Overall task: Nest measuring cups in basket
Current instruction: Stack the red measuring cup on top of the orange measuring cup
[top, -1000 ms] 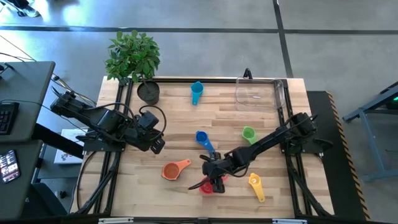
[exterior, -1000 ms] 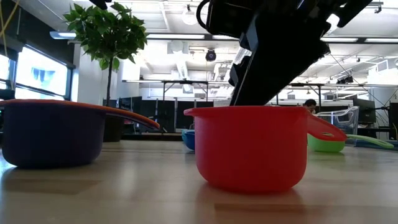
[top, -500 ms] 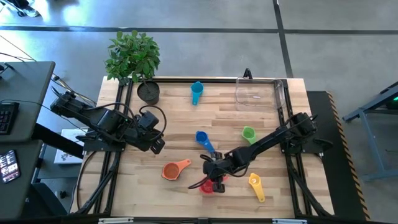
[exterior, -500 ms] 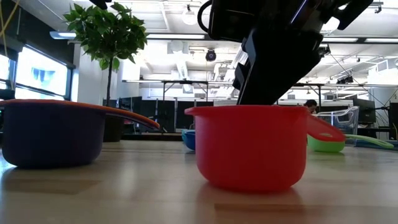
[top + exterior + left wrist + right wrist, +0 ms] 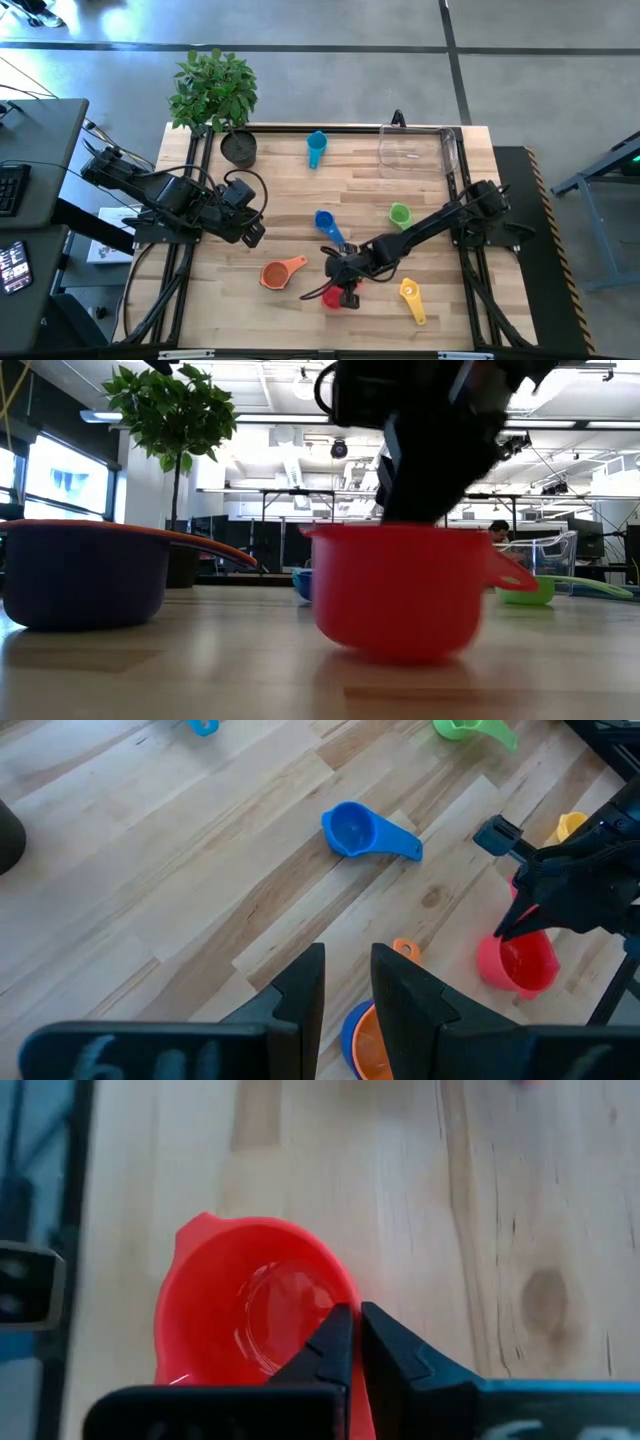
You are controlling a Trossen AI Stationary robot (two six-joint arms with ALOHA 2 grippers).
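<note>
Wooden table (image 5: pixel 300 190) seen from above, dark arms reaching in from either side. Potted plant (image 5: pixel 215 90) at the far left corner, its black pot (image 5: pixel 239 148) on the tabletop. Clear basket (image 5: pixel 415 150) at the far right corner, nothing visible inside it. Left gripper (image 5: pixel 252 232) held over the left side of the table, fingers (image 5: pixel 300 990) slightly parted around nothing. Right gripper (image 5: pixel 342 285) stretched low toward the near middle, fingers (image 5: pixel 335 1342) pinched on the rim of the red cup (image 5: pixel 333 298), one inside the bowl and one outside.

Measuring cups scattered well apart, none nested in the basket. Teal cup (image 5: pixel 316 148) at the far edge, left of the basket. Blue cup (image 5: pixel 327 226) near the centre, just beyond the right gripper. Green cup (image 5: pixel 400 215) to the right of centre, between the red cup and the basket. Orange cup (image 5: pixel 281 272) left of the red one, sitting inside a blue-purple cup (image 5: pixel 352 1032) whose rim shows around it. Yellow cup (image 5: pixel 411 297) right of the red one, near the front edge.

From table level, red cup filling the foreground with the dark gripper directly above it.
</note>
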